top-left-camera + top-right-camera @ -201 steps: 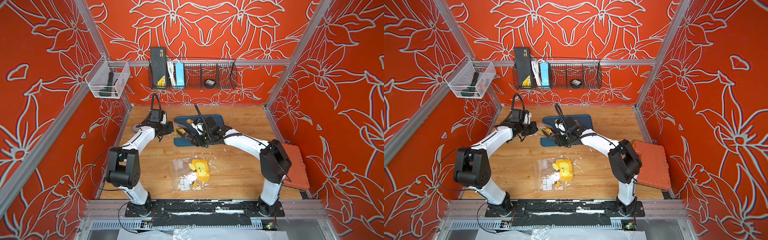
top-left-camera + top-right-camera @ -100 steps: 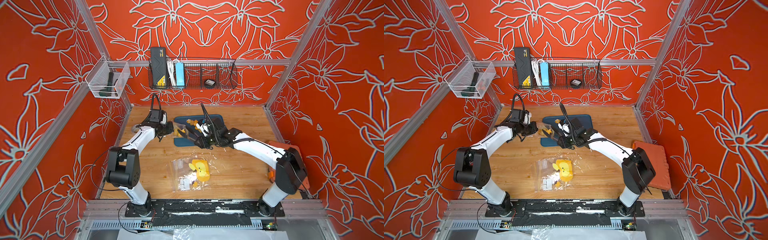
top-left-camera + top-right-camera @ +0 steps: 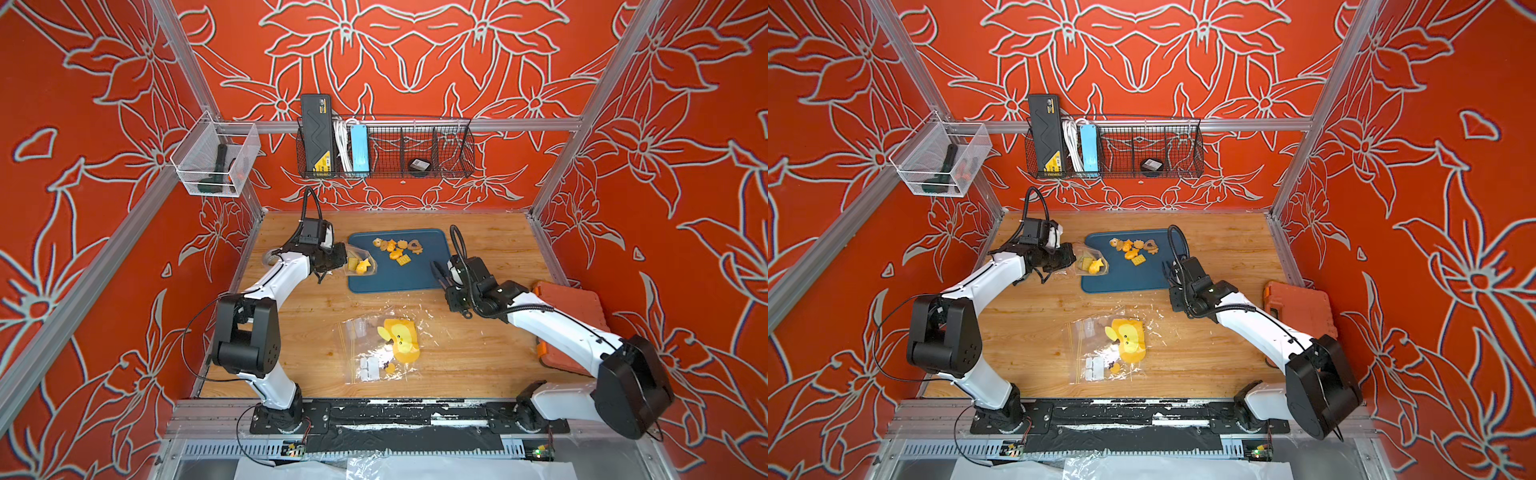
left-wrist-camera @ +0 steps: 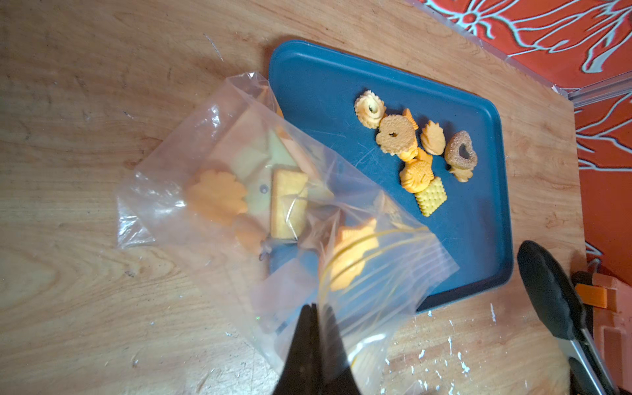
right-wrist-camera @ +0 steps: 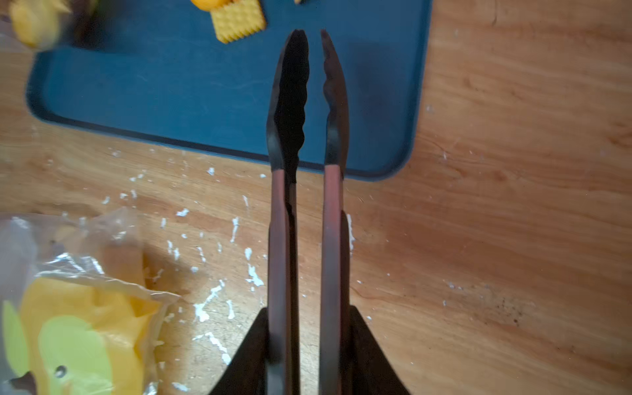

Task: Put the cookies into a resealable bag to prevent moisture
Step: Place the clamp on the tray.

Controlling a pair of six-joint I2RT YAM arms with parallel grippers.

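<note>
Cookies (image 3: pixel 397 249) lie in two lots in both top views: a cluster on the far part of the blue tray (image 3: pixel 399 280), and a few already inside the clear bag (image 3: pixel 360 264) just off the tray's left edge. The left tool (image 3: pixel 340 259) pinches that bag near its mouth, most likely so the opening faces the tray and each carry is short. The right tool (image 3: pixel 451 284) hovers over the tray's near right corner with black tongs (image 3: pixel 437 272) in its grip, tips towards the cluster. Spare bags (image 3: pixel 384 345) with a yellow print lie flat on the surface (image 3: pixel 299 332) nearer the robot, apart from the work.

From the left wrist, the tool's jaws are fully closed on the plastic beside the yellow zip lines, lifting that side so the mouth lies over the tray's edge. A flower, a square cracker and a fish-like piece sit within. A pale yellow shape behind them may be the bag's print rather than a biscuit. Roughly eight pieces wait on the tray, touching one another.

From the right wrist, the tool clamps the tongs' handles, squeezing the two blades to a narrow gap with nothing between them. Their tips hang above bare tray just short of the yellow waffle square, which looks the likeliest next pick. White crumbs (image 5: pixel 201 307) fleck the surface.
</note>
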